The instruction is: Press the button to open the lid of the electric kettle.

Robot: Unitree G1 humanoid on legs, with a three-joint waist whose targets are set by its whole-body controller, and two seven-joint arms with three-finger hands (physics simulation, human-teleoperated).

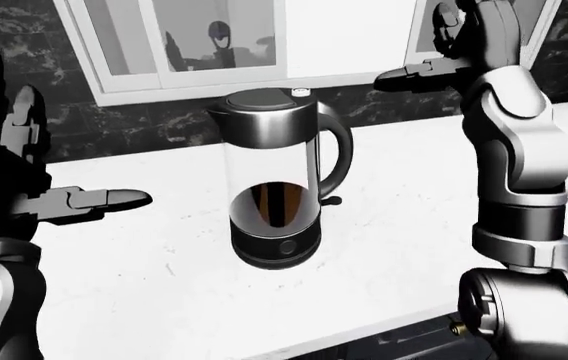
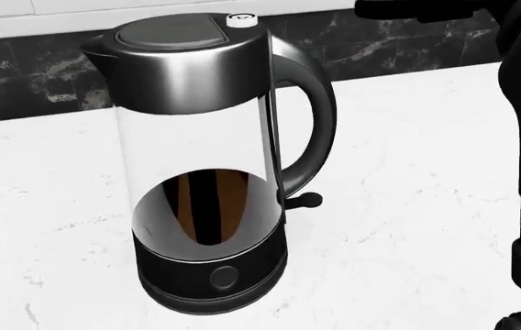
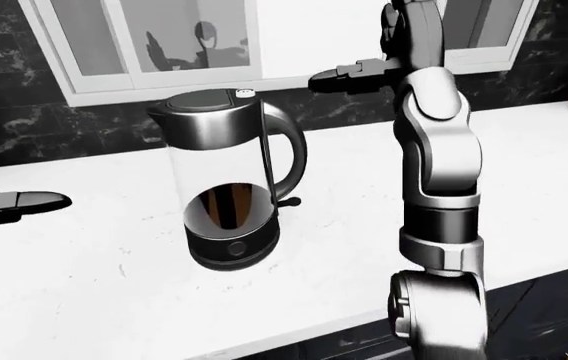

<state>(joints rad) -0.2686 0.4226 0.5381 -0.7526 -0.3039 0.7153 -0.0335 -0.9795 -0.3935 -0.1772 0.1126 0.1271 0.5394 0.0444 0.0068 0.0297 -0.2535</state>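
standing upright on the white counter (image 1: pixel 164 255), the electric kettle (image 2: pixel 206 172) sits near the middle of the left-eye view, handle (image 2: pixel 311 117) to the right, spout to the left. lid (image 2: pixel 171 31) is flat and closed; the small white button (image 2: pixel 241 20) sits on the top rim just above the handle, untouched. right hand (image 3: pixel 349 75) is raised higher than the lid and off to its right, fingers extended toward the left of the view, holding nothing, apart from the kettle. left hand (image 1: pixel 79 201) hovers over the counter well to the left of the kettle, fingers stretched out, empty. judgement: approach stage only; the press is not yet done. remaining: bring a right fingertip over the button, push down, confirm the lid pops.
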